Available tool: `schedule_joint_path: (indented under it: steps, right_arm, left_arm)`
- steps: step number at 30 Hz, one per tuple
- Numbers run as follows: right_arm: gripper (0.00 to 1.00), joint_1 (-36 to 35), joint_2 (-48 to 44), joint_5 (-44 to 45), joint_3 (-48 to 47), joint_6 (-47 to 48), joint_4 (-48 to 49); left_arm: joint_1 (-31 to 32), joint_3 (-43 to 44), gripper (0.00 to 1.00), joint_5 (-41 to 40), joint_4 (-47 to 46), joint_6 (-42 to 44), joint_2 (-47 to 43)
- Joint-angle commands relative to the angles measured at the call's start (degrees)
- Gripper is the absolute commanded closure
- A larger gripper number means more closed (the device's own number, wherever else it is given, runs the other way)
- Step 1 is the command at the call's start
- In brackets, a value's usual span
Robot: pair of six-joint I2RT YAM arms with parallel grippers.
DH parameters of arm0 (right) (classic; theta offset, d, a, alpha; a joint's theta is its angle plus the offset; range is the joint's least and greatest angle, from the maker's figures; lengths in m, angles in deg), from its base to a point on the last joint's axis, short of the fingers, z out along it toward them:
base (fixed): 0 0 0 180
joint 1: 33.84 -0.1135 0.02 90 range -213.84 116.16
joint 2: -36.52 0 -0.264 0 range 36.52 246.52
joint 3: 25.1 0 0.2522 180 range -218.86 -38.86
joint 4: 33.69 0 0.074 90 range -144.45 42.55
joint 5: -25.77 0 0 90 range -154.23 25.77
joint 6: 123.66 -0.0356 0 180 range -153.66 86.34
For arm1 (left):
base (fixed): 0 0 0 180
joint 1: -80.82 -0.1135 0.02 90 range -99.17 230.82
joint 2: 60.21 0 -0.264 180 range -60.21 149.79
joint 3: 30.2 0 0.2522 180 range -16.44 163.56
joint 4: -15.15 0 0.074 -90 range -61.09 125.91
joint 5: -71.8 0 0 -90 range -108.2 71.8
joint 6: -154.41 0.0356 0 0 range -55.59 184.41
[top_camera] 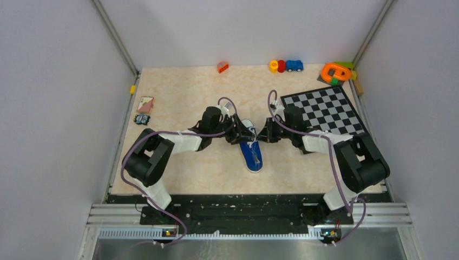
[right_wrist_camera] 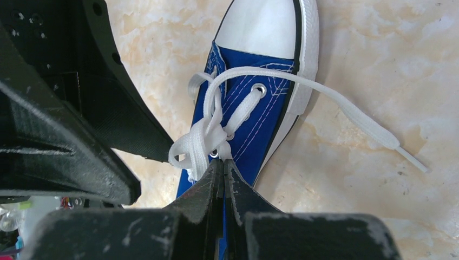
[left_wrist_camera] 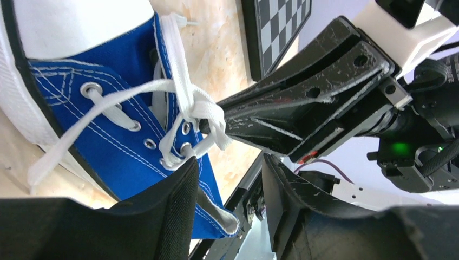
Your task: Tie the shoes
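The blue sneaker (top_camera: pixel 252 153) sat on its sole pretty much in the middle of the surface (top_camera: pixel 178 162), just left of the checkerboard mat (top_camera: pixel 325 111), with both arms reaching in from either side. The left tool (top_camera: pixel 236 132) was up against the shoe's left side. In its own wrist view the tool (left_wrist_camera: pixel 230 162) was spread, with a clear gap between the 2 fingers (left_wrist_camera: pixel 168 216) and nothing gripped, only the edge of the blue canvas showing in the gap.

The right tool (top_camera: pixel 265 132) came in from the other side. Its jaws were pressed together right where the white laces (right_wrist_camera: pixel 208 138) bunched over the upper eyelets, and a strand looked nipped at the very tips. 1 loose lace end (right_wrist_camera: pixel 373 132) trailed off the shoe and stuck out in the air past its side. A blue toy car (top_camera: pixel 294 65) sat at the far edge, well apart from all this.
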Motion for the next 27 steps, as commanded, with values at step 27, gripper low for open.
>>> schedule_joint_path:
  steps: [27]
  right_arm:
    - [1.00, -1.16, -3.04, 2.58, -4.38, 4.02, -5.15]
  left_arm:
    - [1.48, 5.26, 0.90, -3.04, 4.09, 3.05, 2.14]
